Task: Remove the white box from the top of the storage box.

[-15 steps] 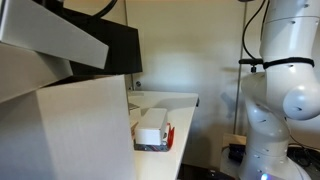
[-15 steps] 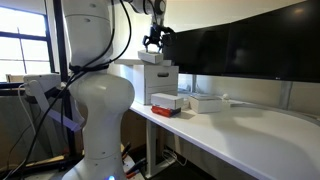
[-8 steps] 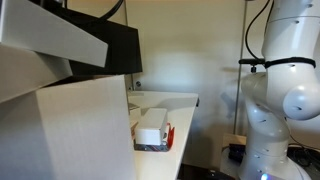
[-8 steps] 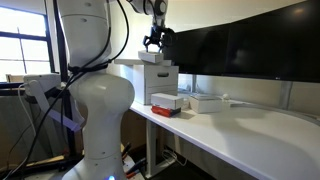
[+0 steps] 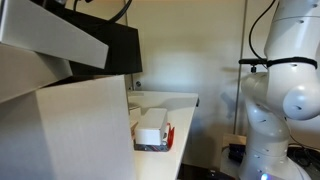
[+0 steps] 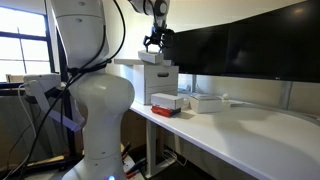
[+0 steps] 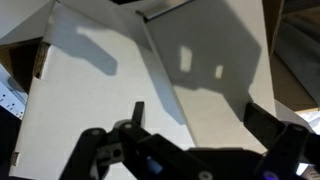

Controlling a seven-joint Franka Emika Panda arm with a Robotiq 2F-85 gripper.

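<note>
Jaws spread wide, nothing between them. Gripper [image 6: 152, 45] hangs up high, just over the top of the big pale cardboard carton [image 6: 157, 74]. The wrist view looks down onto white boxes on top of that carton, with both fingers dark at the bottom edge and not touching anything.

White box [image 6: 166, 99] is untouched and sits flat on top of the storage box [image 6: 161, 110], whose red sides show below it. In an exterior view the same stack reads white box [image 5: 152, 125] over red wall [image 5: 169, 134]. The pair is on the white table [image 6: 240, 125], just beside the carton's base and well below the gripper. A second flat white box [image 6: 206, 102] lies near it, and dark monitors [image 6: 245, 45] stand behind.
</note>
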